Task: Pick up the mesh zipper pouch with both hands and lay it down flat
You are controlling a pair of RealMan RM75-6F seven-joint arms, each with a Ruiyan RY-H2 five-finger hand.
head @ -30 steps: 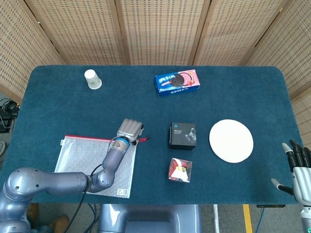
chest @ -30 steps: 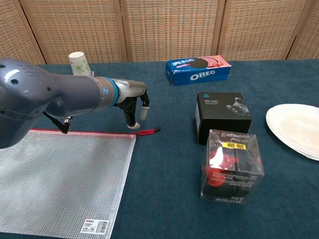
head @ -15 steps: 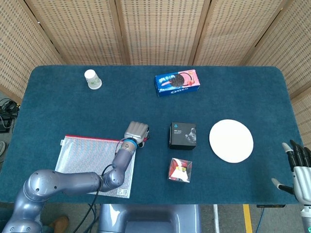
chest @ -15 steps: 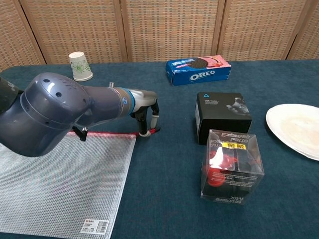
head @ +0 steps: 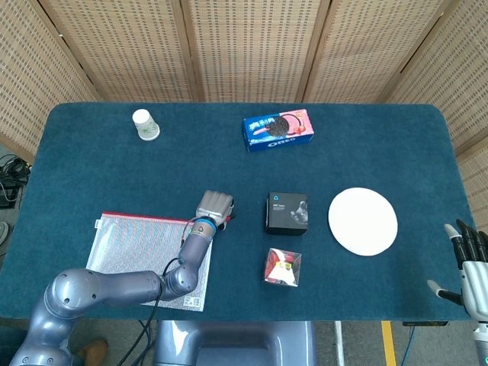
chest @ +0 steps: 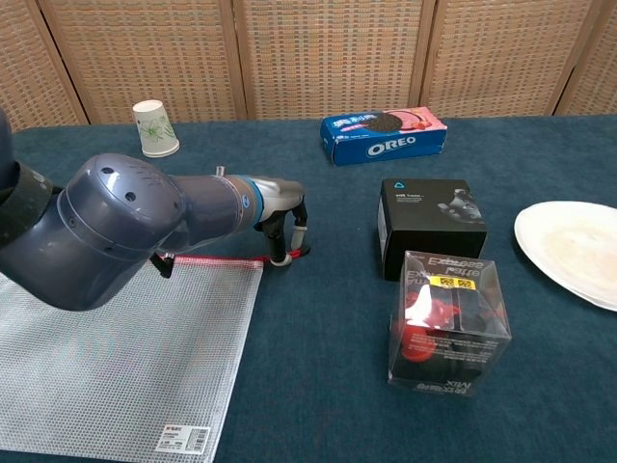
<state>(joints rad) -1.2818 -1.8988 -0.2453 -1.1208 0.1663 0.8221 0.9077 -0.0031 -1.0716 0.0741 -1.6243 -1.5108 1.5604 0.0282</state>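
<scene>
Two fingertips (chest: 289,257) of my left hand (head: 214,207) are down at the red pull tab (chest: 292,254) by the pouch's corner, curled narrow around it; whether they actually pinch the tab or only touch it I cannot tell from either view. The rest of that hand arches above the cloth, palm down.

From those fingers the mesh zipper pouch (chest: 125,357) spreads away to my left and back toward my body, lying on the blue table (head: 91,164) near its front-left edge. Its red zipper edge (chest: 214,260) runs sideways across the table, so the long axis lies left to right, with the tab at its right end, just under my fingertips.

My left hand is by far the nearer one. My right hand (head: 473,268) hangs off the table's front-right corner, fingers spread and holding nothing, well apart from the pouch, with the black box (head: 287,213), the clear box (head: 282,268) and the white plate (head: 363,221) lying between. For a two-handed lift, I judge it must cross to the pouch first.
</scene>
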